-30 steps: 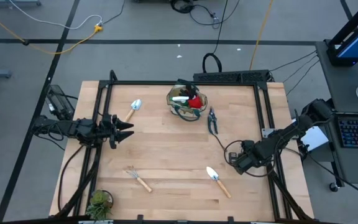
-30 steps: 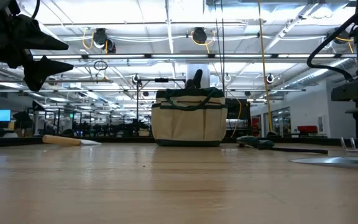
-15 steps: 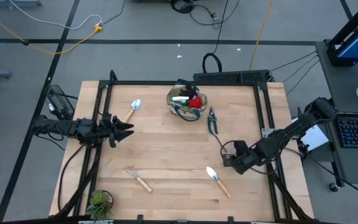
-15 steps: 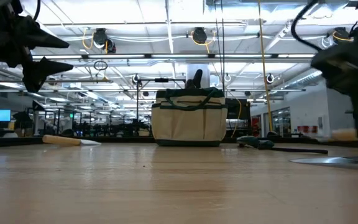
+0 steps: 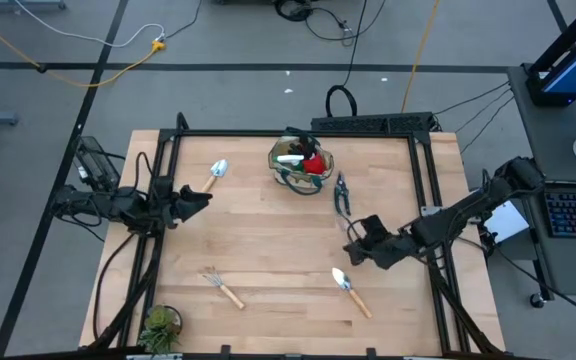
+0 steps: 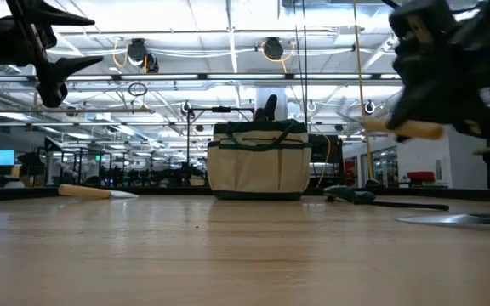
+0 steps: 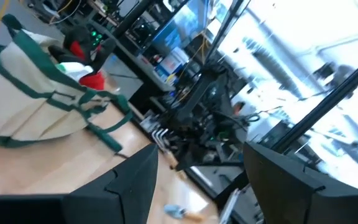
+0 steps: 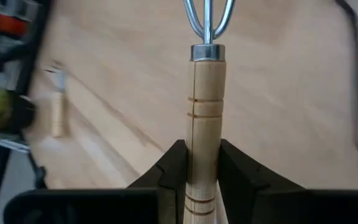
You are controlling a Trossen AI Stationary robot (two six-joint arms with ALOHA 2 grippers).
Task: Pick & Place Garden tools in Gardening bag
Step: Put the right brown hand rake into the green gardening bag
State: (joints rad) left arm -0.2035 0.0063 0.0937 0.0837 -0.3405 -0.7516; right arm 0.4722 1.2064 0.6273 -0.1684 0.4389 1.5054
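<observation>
The tan bag with green trim (image 5: 301, 165) stands at the table's far middle, with red and white items inside; it also shows in the low view (image 6: 258, 161) and the left wrist view (image 7: 30, 93). My right gripper (image 5: 366, 243) is right of the table's middle, above it, shut on a wooden-handled tool with metal tines (image 8: 207, 15). My left gripper (image 5: 193, 198) is open and empty at the left side (image 7: 197, 155). On the table lie black shears (image 5: 341, 193), a trowel (image 5: 215, 172), a second trowel (image 5: 351, 290) and a fork (image 5: 223, 287). My right gripper pinches the tool's wooden handle (image 8: 205, 124) between its two fingers (image 8: 174, 163). The handle lies along the fingers, its metal end pointing forward past them. The tool is lifted clear of the table; a wooden end (image 6: 415, 129) sticks out of the gripper in the low view.
A small potted plant (image 5: 158, 325) stands at the near left corner. A black frame (image 5: 298, 133) runs round the table's edges. A keyboard and other things lie on a side desk (image 5: 573, 210) to the right. Bare wood lies in the table's middle (image 5: 268, 240).
My right gripper has gone from the table's right side toward its middle and far edge and has risen, carrying the wooden-handled tool clear of the table. My left gripper has risen a little and has turned.
</observation>
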